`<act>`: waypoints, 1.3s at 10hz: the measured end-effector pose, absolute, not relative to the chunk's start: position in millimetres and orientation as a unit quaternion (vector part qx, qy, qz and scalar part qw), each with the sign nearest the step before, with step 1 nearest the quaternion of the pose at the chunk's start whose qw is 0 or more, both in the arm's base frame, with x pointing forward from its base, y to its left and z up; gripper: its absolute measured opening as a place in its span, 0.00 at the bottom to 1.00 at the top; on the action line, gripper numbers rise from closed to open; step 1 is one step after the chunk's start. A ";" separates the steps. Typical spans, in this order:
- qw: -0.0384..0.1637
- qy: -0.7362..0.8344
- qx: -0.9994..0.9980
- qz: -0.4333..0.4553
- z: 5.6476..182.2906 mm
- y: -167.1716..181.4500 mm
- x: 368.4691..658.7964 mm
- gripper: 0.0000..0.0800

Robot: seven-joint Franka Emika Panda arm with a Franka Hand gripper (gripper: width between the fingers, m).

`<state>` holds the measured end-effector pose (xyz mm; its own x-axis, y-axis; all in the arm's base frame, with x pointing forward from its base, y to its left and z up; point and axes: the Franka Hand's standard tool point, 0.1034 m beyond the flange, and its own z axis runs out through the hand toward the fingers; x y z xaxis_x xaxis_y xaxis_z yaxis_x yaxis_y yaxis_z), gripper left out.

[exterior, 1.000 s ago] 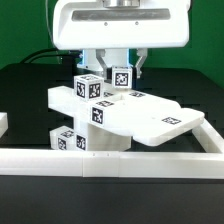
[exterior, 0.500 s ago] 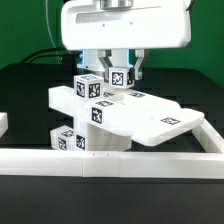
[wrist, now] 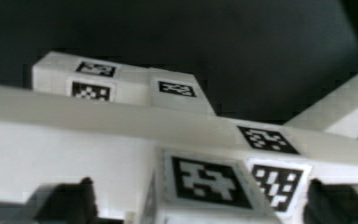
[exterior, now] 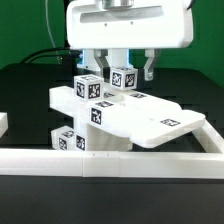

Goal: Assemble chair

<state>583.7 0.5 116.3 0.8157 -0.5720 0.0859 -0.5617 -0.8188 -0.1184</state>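
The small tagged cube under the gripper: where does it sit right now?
In the exterior view, the small tagged cube sits on top of the white chair assembly, at centre, just to the exterior view's right of a second cube and between the gripper fingers.

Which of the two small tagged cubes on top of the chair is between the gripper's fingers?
The cube on the exterior view's right, standing between the gripper fingers; the other cube sits clear of them.

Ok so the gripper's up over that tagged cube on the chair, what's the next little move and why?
Probably closing the jaws on the cube. The gripper has its jaws spread on either side of the small tagged cube, which sits on the chair stack by the border wall. The fingers look clear of it, so closing them should grip it.
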 end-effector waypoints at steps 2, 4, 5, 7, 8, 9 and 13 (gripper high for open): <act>0.040 0.238 -0.969 -0.060 114.8 -0.4 583.2 0.79; 0.033 0.146 -0.987 -0.064 114.6 -1.5 583.1 0.81; 0.026 0.070 -0.995 -0.063 114.3 -3.0 582.4 0.81; 0.016 -0.067 -0.996 -0.052 119.4 -3.3 586.2 0.81; 0.016 -0.116 -0.992 -0.045 123.1 -4.3 590.5 0.81; 0.015 -0.146 -0.988 -0.044 124.0 -4.8 592.4 0.81; 0.015 -0.150 -0.988 -0.045 123.1 -5.1 591.9 0.49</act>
<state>591.9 -5.1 123.1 0.9509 0.2949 0.0934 0.2977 -0.9545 -0.0164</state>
